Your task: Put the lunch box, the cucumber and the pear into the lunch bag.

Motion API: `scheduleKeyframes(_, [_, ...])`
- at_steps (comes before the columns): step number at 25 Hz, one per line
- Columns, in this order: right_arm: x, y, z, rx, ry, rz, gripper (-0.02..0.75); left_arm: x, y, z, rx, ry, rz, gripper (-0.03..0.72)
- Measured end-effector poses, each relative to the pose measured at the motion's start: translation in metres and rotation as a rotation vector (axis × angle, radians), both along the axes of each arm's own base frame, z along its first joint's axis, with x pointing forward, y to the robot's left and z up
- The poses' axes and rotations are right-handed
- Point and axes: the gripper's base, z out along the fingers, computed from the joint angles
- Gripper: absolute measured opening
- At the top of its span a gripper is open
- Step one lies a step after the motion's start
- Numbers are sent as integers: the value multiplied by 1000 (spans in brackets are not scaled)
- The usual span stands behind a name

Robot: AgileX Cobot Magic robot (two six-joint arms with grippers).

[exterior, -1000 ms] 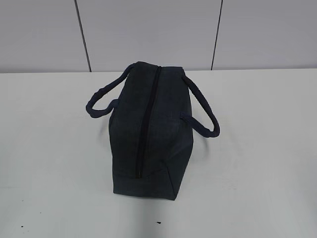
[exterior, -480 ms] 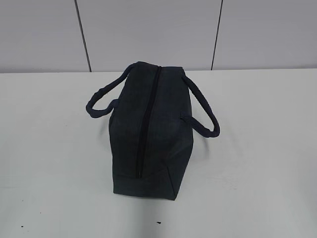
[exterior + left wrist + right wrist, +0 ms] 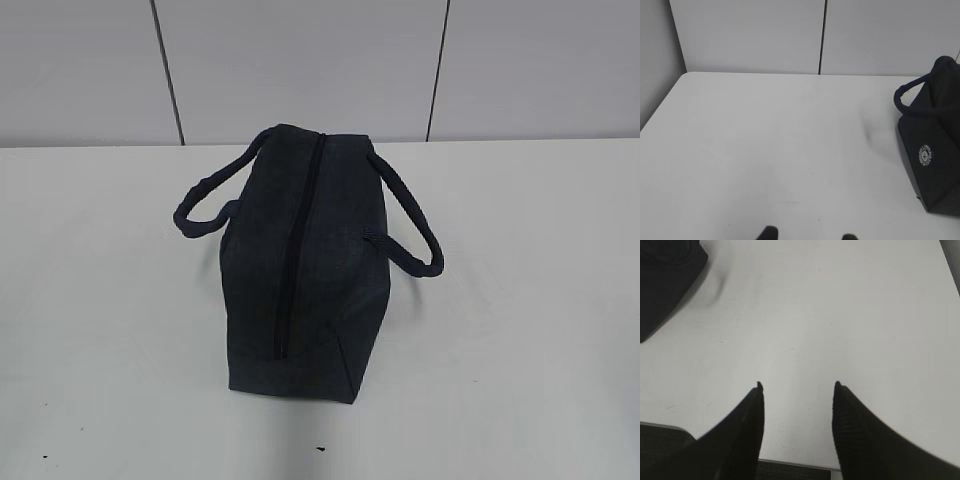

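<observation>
The dark navy lunch bag (image 3: 305, 265) stands in the middle of the white table (image 3: 520, 300), its top zipper (image 3: 297, 250) shut along its length and its two loop handles hanging out to either side. It also shows at the right edge of the left wrist view (image 3: 935, 145) and in the top left corner of the right wrist view (image 3: 662, 275). The lunch box, the cucumber and the pear are out of view. My left gripper (image 3: 809, 235) is open and empty over bare table. My right gripper (image 3: 797, 386) is open and empty near the table's front edge.
A grey panelled wall (image 3: 300, 70) runs behind the table. The table's near edge (image 3: 790, 463) lies just below my right gripper. Neither arm shows in the exterior view.
</observation>
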Motion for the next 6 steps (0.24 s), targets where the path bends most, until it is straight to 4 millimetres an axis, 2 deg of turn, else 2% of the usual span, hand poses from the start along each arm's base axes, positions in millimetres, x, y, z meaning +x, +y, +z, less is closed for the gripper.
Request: scheduleKeyframes(6, [0,0,0,0,0,0,358,0,0,0,0,0,0,246])
